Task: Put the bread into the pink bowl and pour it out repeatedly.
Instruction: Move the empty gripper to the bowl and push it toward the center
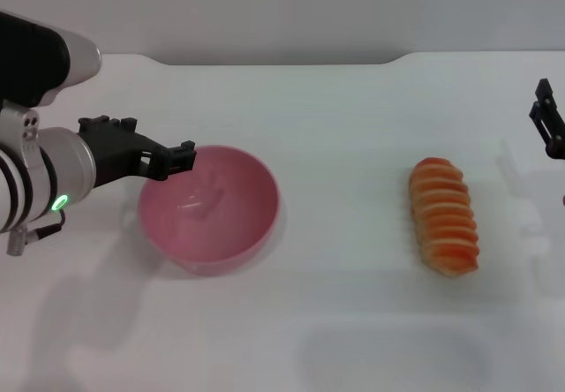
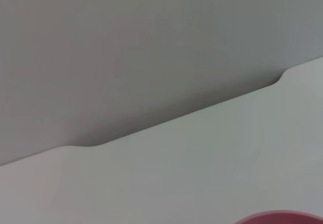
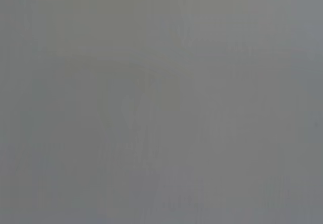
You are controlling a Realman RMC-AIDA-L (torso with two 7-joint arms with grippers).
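The pink bowl (image 1: 209, 207) stands upright and empty on the white table, left of centre. A sliver of its rim also shows in the left wrist view (image 2: 282, 217). The bread (image 1: 444, 216), an orange-tan ridged loaf, lies on the table to the right, well apart from the bowl. My left gripper (image 1: 177, 158) reaches in from the left with its tips at the bowl's left rim; it looks open and holds nothing. My right gripper (image 1: 549, 125) hangs at the far right edge, beyond the bread and clear of it. The right wrist view shows only plain grey.
The white table (image 1: 344, 304) stretches bare between bowl and bread and along the front. Its far edge (image 1: 291, 60) meets a grey wall, with a small step in the edge at the back right.
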